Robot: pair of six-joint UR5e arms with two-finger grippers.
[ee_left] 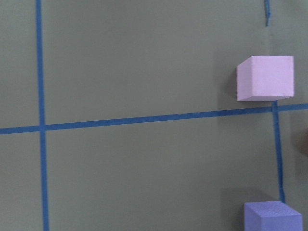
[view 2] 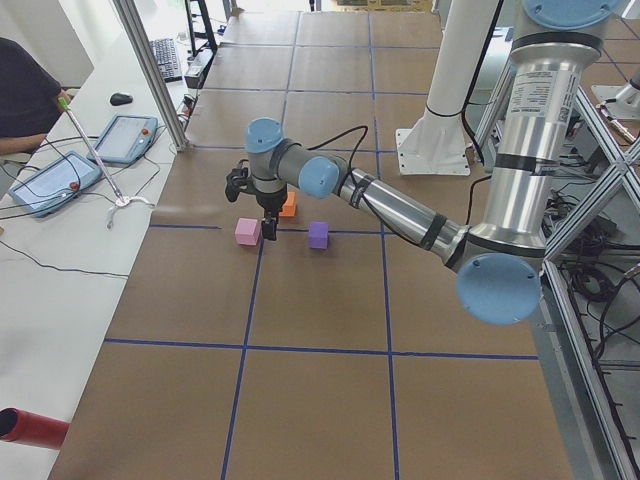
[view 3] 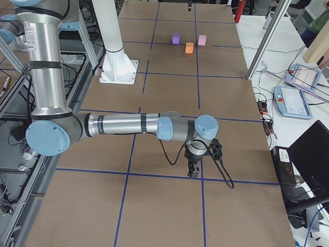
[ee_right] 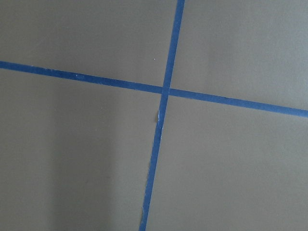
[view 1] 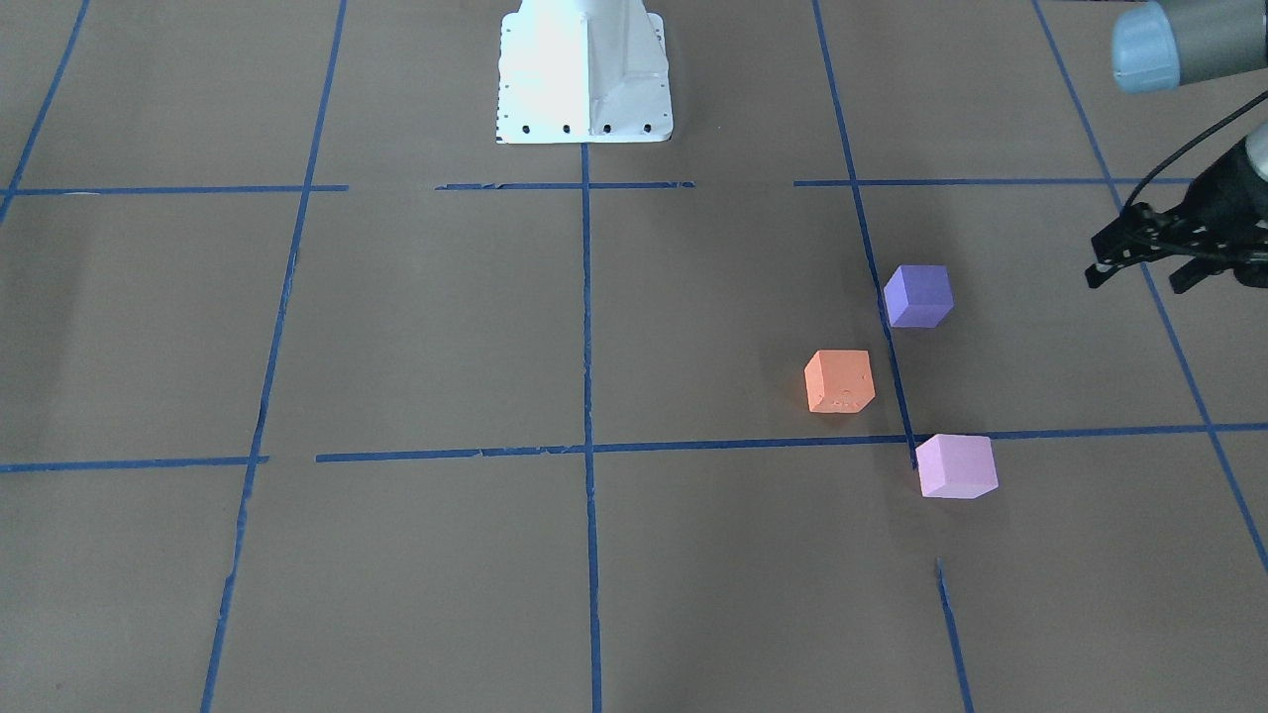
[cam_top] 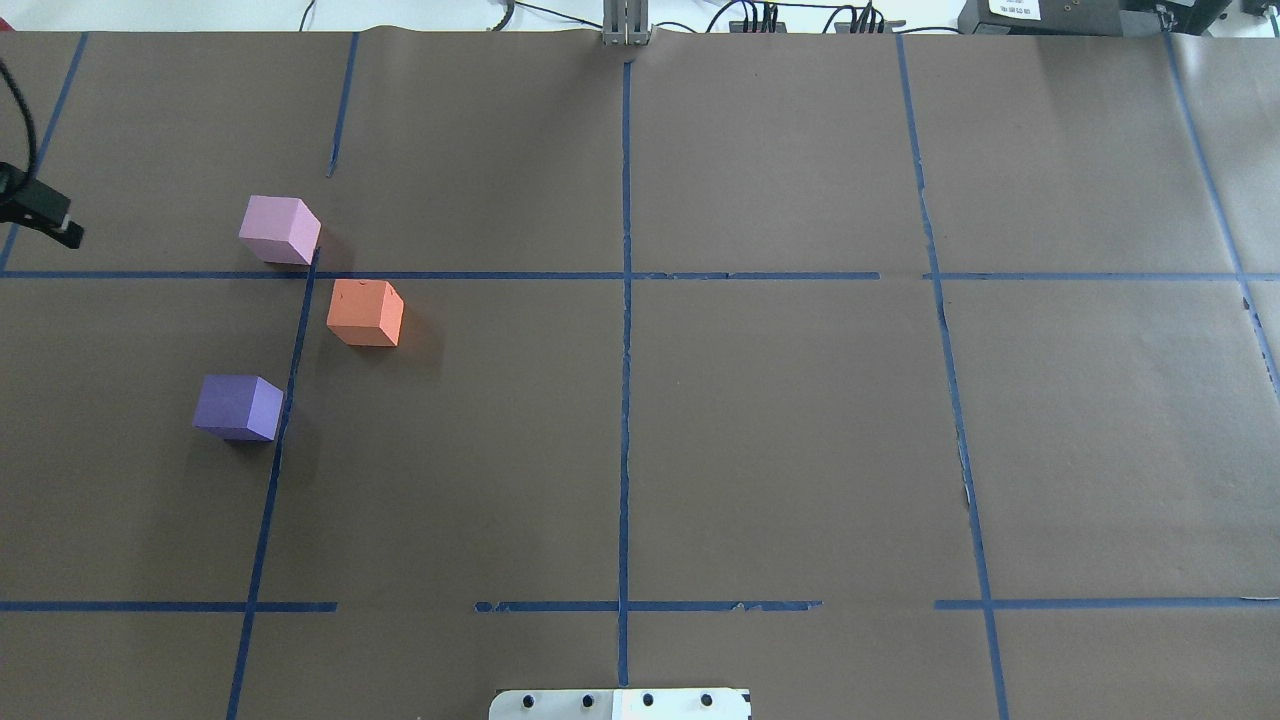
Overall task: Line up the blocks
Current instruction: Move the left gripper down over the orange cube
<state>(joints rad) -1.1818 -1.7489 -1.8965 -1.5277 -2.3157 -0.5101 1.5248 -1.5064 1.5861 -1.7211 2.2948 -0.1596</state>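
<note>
Exterior front-facing: left tool hovers, jaws apart. Orange block, farthest from it, breaks line; grip squarely. Right tool: cannot tell.

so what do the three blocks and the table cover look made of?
Orange block, violet-blue block, pink-lilac block: probably foam, matte; no glare, small pits on the orange one. Table cover: looks like brown paper, dull flat sheet. Grid lines: likely blue tape, ragged in places.

Brown table (blue tape grid)
</note>
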